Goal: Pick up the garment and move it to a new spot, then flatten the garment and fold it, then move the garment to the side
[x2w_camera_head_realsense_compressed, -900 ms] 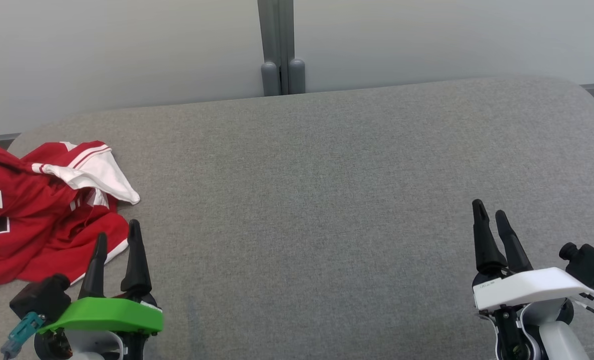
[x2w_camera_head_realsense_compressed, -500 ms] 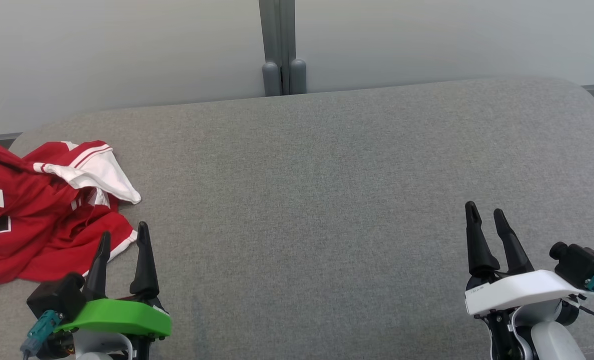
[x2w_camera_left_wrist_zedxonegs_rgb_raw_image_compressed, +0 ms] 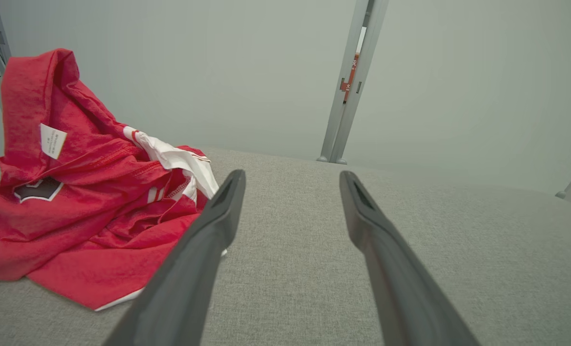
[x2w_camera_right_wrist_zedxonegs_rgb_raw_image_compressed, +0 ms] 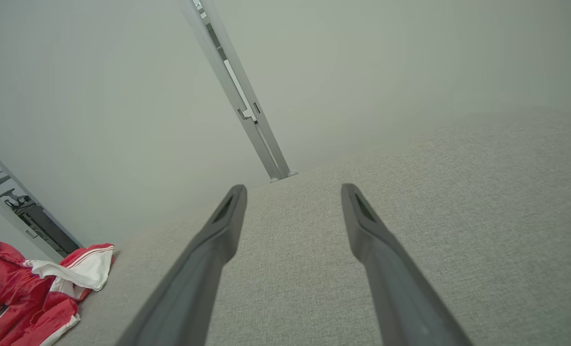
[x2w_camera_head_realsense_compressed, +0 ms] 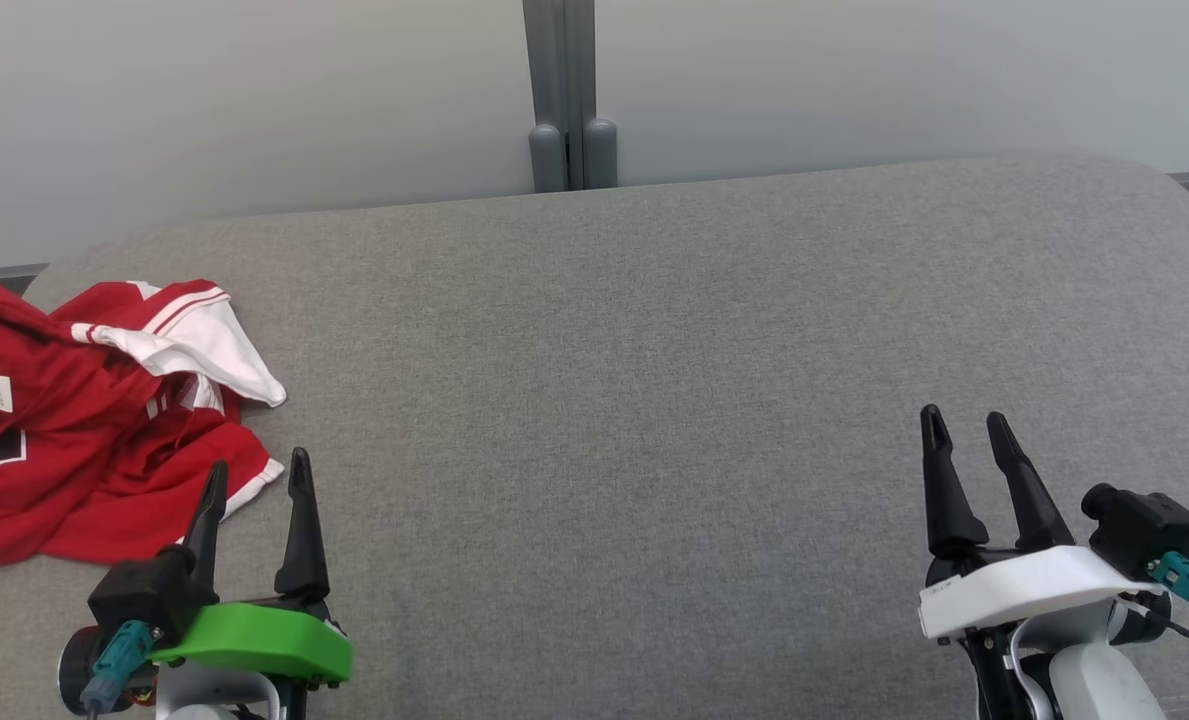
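Reaching for the garment (x2w_camera_head_realsense_compressed: pixel 84 430) falls to my left gripper (x2w_camera_head_realsense_compressed: pixel 260 462). The heap lies well to the left of the grey post (x2w_camera_head_realsense_compressed: pixel 571 100) and nearer to me than it, and my left fingertips sit just beside its closest hem, with the cloth ahead and off to their left. My right gripper (x2w_camera_head_realsense_compressed: pixel 962 415) hovers far to the right of the post, well apart from the cloth. Both pairs of fingers stand spread wide and hold nothing.

The garment is thin red fabric, crumpled and creased, with a white panel edged in red stripes folded over on the side toward the post, a small white label and a dark patch. Bunched like this, it shows no clear long axis, though it spreads more across than deep and runs past the edge of the head view. It rests on a grey woven padded surface (x2w_camera_head_realsense_compressed: pixel 654 350), which I judge would let the cloth slide rather than snag.
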Motion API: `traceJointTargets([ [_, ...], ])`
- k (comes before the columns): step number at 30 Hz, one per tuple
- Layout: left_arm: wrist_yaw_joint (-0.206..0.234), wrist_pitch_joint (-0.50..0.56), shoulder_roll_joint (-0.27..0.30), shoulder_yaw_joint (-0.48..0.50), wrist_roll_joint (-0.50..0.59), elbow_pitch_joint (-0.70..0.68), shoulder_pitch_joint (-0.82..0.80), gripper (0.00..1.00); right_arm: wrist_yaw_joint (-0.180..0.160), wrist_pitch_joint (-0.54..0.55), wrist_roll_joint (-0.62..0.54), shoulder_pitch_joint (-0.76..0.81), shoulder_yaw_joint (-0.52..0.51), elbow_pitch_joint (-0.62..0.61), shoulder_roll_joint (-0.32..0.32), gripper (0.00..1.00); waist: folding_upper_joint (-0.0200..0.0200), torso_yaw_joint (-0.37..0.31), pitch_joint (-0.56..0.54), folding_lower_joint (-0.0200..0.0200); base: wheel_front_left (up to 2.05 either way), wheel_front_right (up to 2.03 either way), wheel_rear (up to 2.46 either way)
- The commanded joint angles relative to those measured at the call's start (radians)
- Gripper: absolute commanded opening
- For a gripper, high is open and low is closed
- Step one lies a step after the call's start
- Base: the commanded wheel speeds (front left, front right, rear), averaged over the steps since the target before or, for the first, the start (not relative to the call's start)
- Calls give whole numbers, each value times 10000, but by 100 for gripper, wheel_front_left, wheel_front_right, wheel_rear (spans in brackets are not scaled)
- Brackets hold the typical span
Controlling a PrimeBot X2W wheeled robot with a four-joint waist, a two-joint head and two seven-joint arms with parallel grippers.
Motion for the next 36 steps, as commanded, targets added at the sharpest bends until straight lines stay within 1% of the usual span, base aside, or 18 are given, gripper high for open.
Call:
traceJointTargets([
  [1,81,-96,101,-23,279,-17,-31,100,3,-101,-267,-14,24,-46,-58,100,0,2,-4,0,0,0,0],
  [21,206,-484,136,23,1672,43,107,100,2,-496,-1924,93,-26,-56,-72,100,0,70,-67,0,0,0,0],
  [31,53,-658,88,39,2019,102,98,100,2,-673,-2549,106,-20,-58,-75,100,0,86,-87,-1,0,0,0],
  [34,-13,-727,48,23,2033,129,104,100,2,-724,-2672,155,-41,-36,-77,100,0,93,-102,-1,0,0,0],
  [36,-40,-696,25,32,1827,168,119,100,2,-708,-2574,154,-71,21,-77,100,0,92,-108,-1,0,0,0],
])
